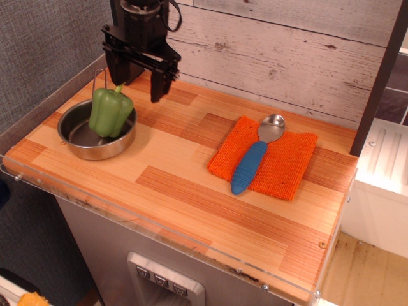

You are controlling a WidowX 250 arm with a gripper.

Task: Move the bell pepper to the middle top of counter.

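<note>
I see the bell pepper (110, 112) sitting upright in a steel bowl (97, 133), leaning toward the bowl's far rim with its short stem pointing up and back. The bowl rests on the counter (185, 191) near the far left corner, close to the left edge. My gripper (135, 81) hangs above the counter just behind and to the right of the pepper, near the far edge; its two dark fingers are spread apart with nothing between them, and I see a gap between the left finger and the pepper's stem. Toward the right half of the counter, an orange knitted cloth (280, 167) lies flat, closer to the far edge than the front. A spoon (257, 155) with a blue ribbed handle lies across it, its metal bowl pointing to the far edge and overhanging the cloth's far border
</note>
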